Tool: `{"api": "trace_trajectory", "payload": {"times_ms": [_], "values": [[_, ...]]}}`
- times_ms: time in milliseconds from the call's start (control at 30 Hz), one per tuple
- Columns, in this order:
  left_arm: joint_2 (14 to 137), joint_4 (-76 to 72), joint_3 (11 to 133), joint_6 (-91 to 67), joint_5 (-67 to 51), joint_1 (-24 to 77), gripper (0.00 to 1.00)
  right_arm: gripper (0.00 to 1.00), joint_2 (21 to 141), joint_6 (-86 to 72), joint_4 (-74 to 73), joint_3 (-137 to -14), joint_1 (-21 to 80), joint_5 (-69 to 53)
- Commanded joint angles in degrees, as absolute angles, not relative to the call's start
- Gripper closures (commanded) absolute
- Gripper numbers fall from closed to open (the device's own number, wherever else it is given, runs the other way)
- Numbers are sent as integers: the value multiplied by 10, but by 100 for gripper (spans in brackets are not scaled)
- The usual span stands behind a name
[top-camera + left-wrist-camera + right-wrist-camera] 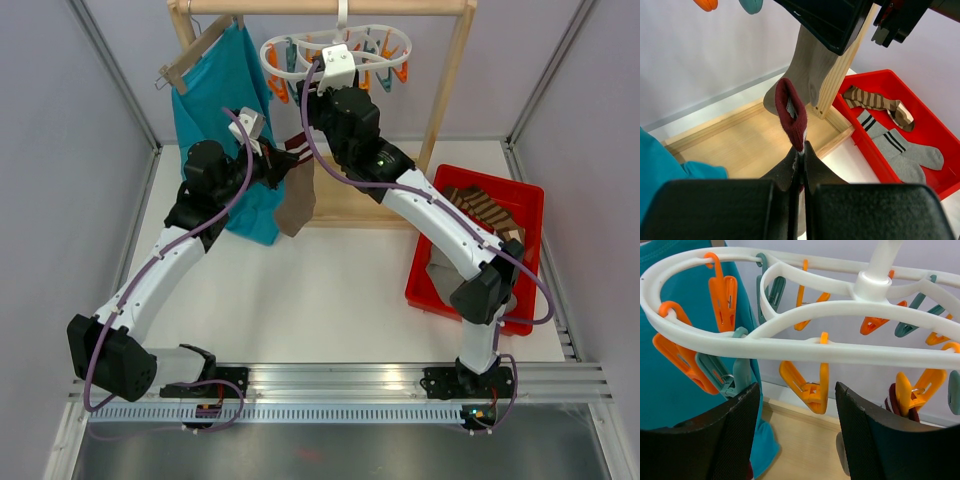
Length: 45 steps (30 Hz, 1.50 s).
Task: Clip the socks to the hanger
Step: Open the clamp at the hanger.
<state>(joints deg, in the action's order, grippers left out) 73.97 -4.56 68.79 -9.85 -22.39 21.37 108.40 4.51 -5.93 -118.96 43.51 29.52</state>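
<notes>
The left gripper [801,156] is pressed together on the maroon cuff of a taupe sock [297,200], whose long axis hangs limp below the pinch, over the wooden rack base [740,145]. Above and to its right, the right gripper [796,395] is spread, with a finger either side of an orange clip [807,387] under the white ring hanger [790,346]. That puts the right arm nearer the clips. The cuff needs to go up and right. Room looks tight: neighbouring clips crowd in and the teal shirt [215,95] hangs just left. More socks lie in the red bin [500,178].
</notes>
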Motion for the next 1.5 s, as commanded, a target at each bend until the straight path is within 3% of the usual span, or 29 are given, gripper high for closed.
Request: {"api": "trace_trajectory", "payload": {"times_ms": [0,500,833,1067,1467], "values": [[737,-48,706,-79,-225,215,98,32,1084,60,-34,-1221,441,308],[736,-44,709,-79,-228,215,98,34,1094,69,-40,-1242,443,316],[736,-46,710,-83,-236,214,98,63,1090,63,-48,-1245,442,316],[737,-44,719,-89,-239,214,98,70,1086,61,-55,-1245,444,315],[779,-55,761,-85,-211,243,98,99,1074,32,-81,-1245,445,319]]}}
